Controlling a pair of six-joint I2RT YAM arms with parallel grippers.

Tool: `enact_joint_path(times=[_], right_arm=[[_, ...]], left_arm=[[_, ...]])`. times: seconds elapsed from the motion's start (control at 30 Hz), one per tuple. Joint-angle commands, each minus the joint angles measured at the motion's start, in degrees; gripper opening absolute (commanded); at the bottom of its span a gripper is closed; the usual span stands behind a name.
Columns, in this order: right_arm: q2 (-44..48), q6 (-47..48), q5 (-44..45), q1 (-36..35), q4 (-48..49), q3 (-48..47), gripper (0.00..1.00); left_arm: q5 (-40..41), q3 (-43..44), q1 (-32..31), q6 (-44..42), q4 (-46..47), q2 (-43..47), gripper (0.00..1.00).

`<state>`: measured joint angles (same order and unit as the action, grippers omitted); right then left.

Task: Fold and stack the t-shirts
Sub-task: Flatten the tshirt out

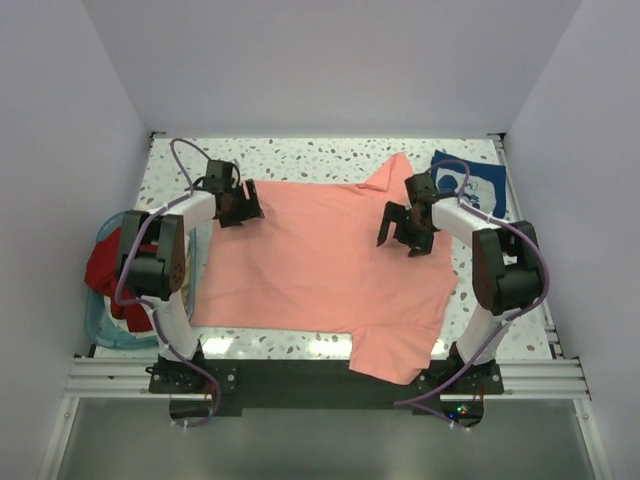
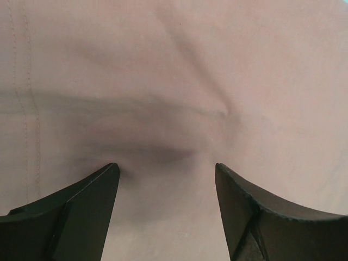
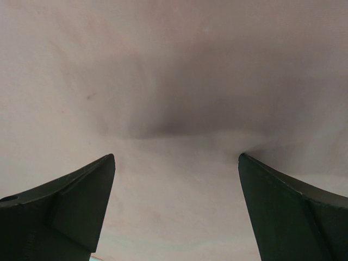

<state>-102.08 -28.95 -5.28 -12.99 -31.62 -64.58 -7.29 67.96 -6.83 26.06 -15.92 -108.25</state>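
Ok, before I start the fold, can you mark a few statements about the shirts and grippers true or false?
1. The salmon-pink t-shirt lies spread out on the table. True.
2. The left gripper is shut on the cloth. False: it is open over the cloth, as is the right gripper.
3. The navy printed t-shirt lies at the table's far right. True.
4. The dark red shirt lies on the pink one. False: it is in the teal basket on the left.
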Motion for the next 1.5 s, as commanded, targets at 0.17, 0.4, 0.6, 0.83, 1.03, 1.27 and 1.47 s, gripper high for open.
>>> enact_joint_path(times=[0.17, 0.4, 0.6, 0.83, 1.03, 1.27, 1.47], right_arm=[[-5.4, -1.8, 4.2, 2.5, -1.1, -6.7, 0.99], [-11.0, -1.5, 4.2, 7.3, -3.5, -13.9, 0.99], [-16.8, 1.7, 3.5, 9.0, -7.5, -24.4, 0.99], [-16.8, 6.6, 0.4, 9.1, -10.6, -31.0, 0.99], [-10.4, 9.8, -0.9, 8.3, -9.7, -27.9, 0.97], [-4.2, 10.3, -0.8, 3.3, -7.9, -19.5, 0.97], [-0.8, 7.7, -1.5, -0.6, -5.7, -11.0, 0.97]], left_arm=[[-1.9, 6.9, -0.5, 0.1, 1.0, -10.0, 0.77], [-2.6, 19.6, -3.3, -1.6, -0.3, -20.0, 0.77], [-2.4, 31.6, -4.9, -0.7, -2.4, -26.4, 0.77], [-0.6, 35.0, -5.3, 0.1, -2.1, -24.1, 0.77], [2.4, 27.7, -5.7, -0.3, -0.9, -13.9, 0.77], [3.2, 20.6, -5.7, -1.5, -2.7, -5.0, 0.77], [2.0, 9.5, -5.7, -0.2, -0.9, 0.4, 0.77]])
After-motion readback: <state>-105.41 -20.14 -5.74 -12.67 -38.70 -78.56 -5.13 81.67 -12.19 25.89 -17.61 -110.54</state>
